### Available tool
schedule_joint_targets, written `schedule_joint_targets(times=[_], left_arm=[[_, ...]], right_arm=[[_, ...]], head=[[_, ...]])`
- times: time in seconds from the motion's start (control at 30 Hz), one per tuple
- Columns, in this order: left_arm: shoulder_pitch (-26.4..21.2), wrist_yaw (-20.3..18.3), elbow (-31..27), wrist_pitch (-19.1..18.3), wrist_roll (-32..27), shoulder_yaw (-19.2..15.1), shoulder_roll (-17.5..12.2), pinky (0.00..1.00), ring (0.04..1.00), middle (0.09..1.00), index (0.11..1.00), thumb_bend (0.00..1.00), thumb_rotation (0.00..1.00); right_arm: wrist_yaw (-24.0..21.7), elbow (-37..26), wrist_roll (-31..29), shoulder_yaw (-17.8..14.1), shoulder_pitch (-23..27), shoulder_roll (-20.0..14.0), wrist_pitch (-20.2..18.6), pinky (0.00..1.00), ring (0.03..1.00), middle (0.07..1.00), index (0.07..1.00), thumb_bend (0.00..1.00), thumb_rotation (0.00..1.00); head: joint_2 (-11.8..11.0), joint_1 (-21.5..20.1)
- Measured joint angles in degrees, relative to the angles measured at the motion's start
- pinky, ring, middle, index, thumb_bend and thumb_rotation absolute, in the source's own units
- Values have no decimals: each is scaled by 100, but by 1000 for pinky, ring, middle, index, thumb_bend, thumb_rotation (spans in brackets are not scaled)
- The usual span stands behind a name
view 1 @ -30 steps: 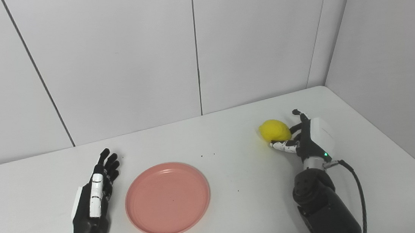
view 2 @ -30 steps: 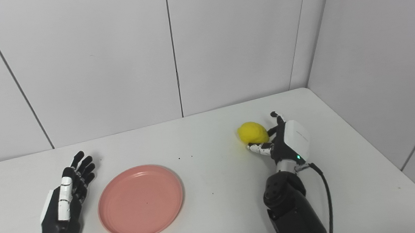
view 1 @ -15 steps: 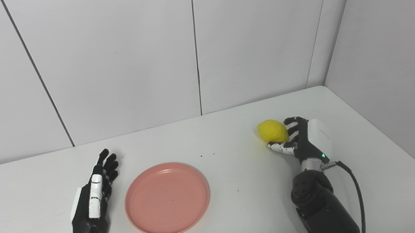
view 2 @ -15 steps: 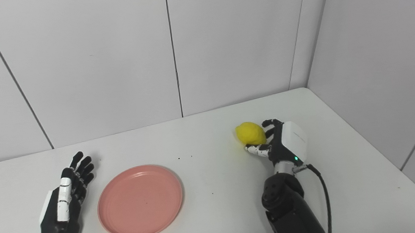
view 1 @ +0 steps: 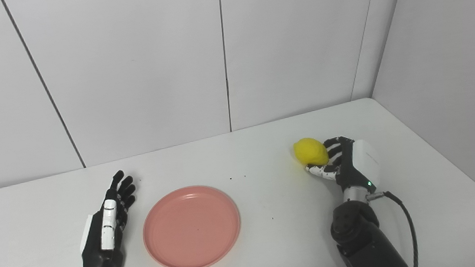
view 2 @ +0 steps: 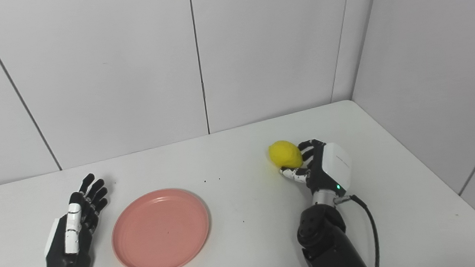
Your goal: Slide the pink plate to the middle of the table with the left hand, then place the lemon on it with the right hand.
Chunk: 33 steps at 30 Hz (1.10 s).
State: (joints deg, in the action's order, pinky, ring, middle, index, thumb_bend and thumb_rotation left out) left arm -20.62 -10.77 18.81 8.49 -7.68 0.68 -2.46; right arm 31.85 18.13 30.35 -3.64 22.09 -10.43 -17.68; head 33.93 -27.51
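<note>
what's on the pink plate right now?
Nothing. The pink plate shows a bare, uncovered surface apart from a tiny dark speck. The lemon is off to its right, in the right robot hand. The left robot hand lies open beside the plate.

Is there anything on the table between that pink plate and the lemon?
Nothing but bare white table with a few tiny dark specks lies between the plate and the lemon, in both views.
</note>
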Motion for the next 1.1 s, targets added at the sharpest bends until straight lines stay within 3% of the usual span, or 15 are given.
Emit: schedule_joint_targets(times=[0.03, 0.1, 0.23, 0.73, 0.77, 0.83, 0.9, 0.97, 1.1], left_arm=[[0, 0, -2, 0, 0, 0, 0, 961, 945, 939, 935, 530, 1000], [1, 3, -4, -1, 0, -1, 0, 957, 943, 937, 935, 528, 1000], [1, 0, -3, 0, -2, 1, 0, 963, 948, 943, 940, 525, 1000], [2, -6, -4, -1, -3, 0, 1, 960, 948, 941, 936, 525, 1000], [2, -6, -4, -1, -3, 1, 1, 963, 950, 942, 937, 524, 1000], [2, -7, -3, -1, -4, 0, 1, 965, 950, 942, 936, 525, 1000], [2, -7, -2, -1, -4, 0, 1, 962, 947, 939, 933, 526, 1000], [2, -8, -2, -1, -4, 0, 1, 962, 950, 943, 935, 524, 1000], [2, -8, -2, 0, -3, 4, 1, 957, 948, 940, 934, 530, 1000]], right_arm=[[54, 14, 0, -1, -2, 2, 44, 190, 405, 502, 484, 518, 0], [168, 42, 0, -1, -6, 4, 186, 150, 241, 476, 483, 526, 0], [386, 67, 7, 3, -6, 6, 320, 124, 182, 469, 483, 528, 0], [835, 176, 55, 41, -9, -4, 633, 139, 203, 470, 481, 525, 0], [915, 176, 55, 39, -9, -3, 690, 149, 219, 413, 497, 517, 0], [1000, 174, 54, 31, -8, -6, 838, 150, 221, 394, 502, 515, 0], [1039, 173, 36, 15, -8, -5, 915, 145, 214, 454, 484, 522, 0], [1102, 166, 28, 11, -9, -6, 1052, 141, 208, 400, 494, 515, 0], [1138, 42, 14, 9, -10, 8, 1200, 143, 206, 467, 479, 523, 0]], head=[[0, 0], [-26, -9], [9, -9], [-44, 9], [-27, 17], [-26, 18], [-44, 26], [-44, 35], [-61, 53]])
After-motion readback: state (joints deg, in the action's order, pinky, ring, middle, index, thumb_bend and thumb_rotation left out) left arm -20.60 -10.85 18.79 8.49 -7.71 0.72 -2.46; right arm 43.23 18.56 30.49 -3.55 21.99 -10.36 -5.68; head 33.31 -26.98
